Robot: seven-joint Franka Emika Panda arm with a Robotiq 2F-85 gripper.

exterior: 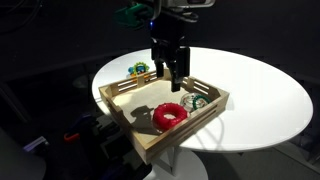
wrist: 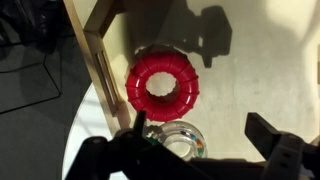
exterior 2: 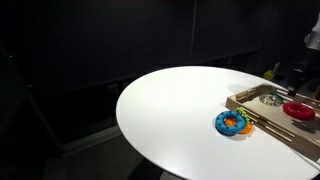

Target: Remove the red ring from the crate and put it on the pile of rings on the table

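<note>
The red ring lies flat in the light-wood crate on the round white table. It also shows in the wrist view near the crate's slotted wall, and in an exterior view. My gripper hangs above the crate, open and empty. In the wrist view its fingers straddle a spot beside the red ring. The pile of rings sits on the table just outside the crate and shows in both exterior views.
A clear green-and-white ring lies in the crate right next to the red ring, under my fingers, and shows in an exterior view. The crate stands near the table's edge. Dark surroundings lie beyond the table.
</note>
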